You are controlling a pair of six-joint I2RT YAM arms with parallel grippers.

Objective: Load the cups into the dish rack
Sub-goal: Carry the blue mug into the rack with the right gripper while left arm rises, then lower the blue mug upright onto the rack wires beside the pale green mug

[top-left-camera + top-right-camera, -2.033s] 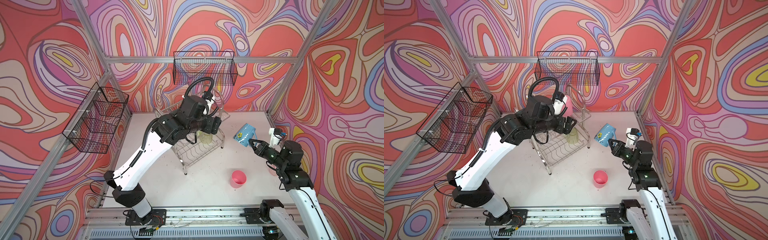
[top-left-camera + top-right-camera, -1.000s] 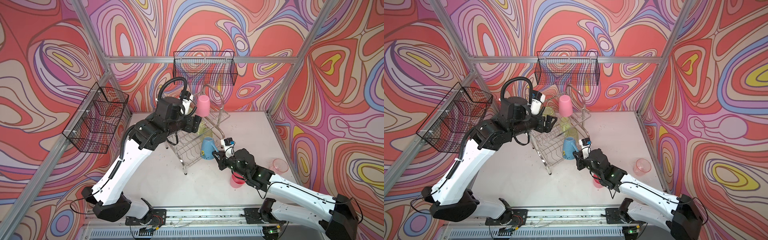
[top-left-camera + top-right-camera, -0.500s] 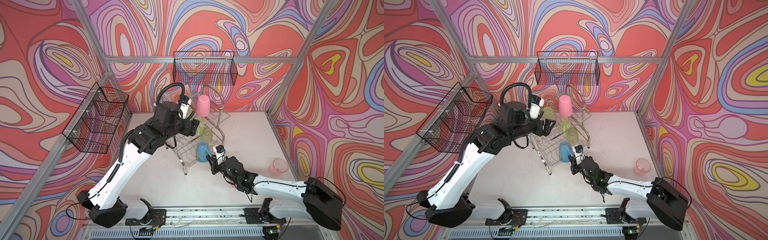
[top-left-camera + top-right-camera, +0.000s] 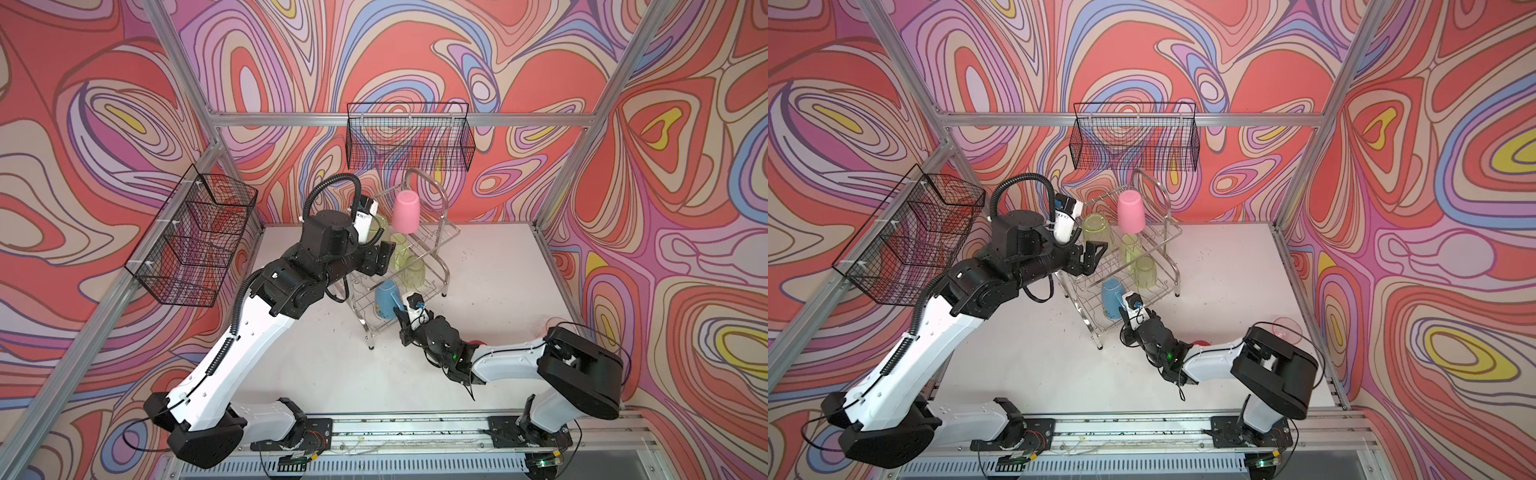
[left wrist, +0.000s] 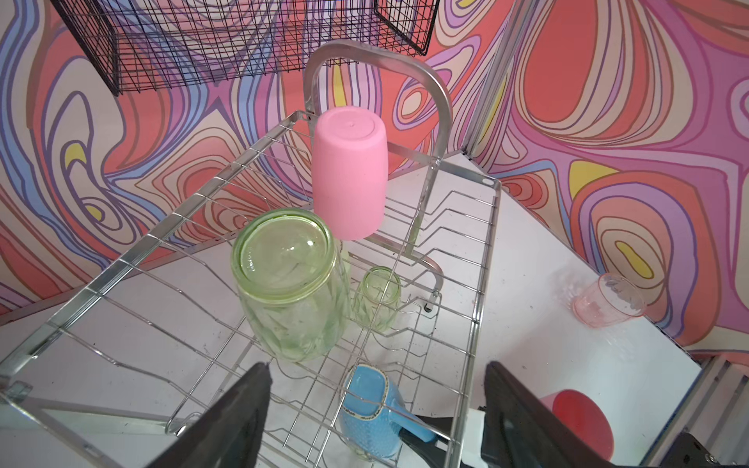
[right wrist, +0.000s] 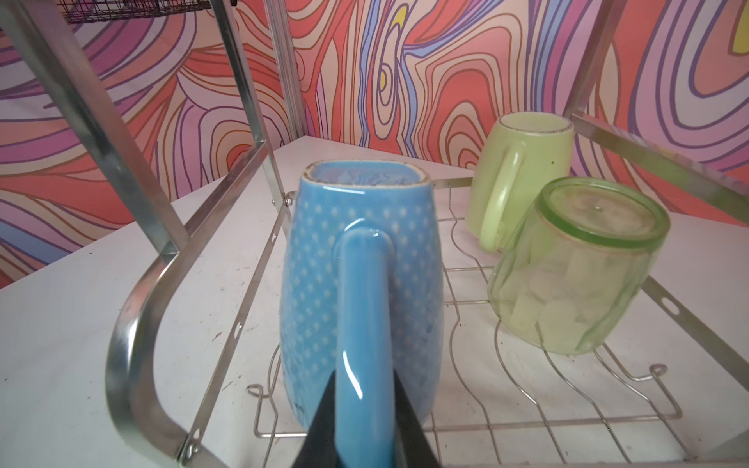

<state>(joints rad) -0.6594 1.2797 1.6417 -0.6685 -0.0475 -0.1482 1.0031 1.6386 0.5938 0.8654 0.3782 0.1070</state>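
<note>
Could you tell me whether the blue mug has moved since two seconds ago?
Yes: the blue mug moved left, from beside the dish rack into its lower tier.

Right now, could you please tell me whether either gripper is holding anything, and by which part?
The right gripper holds the blue mug by its handle, upside down in the dish rack. The left gripper is open, holding nothing.

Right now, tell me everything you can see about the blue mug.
The blue mug looks like glossy glazed ceramic, its body covered in pale dots, with a squarish, brown-edged base and a thick handle. It is base up at the near end of the dish rack, lower tier; whether it rests on the wires is unclear. The right end effector is shut on its handle.
</note>
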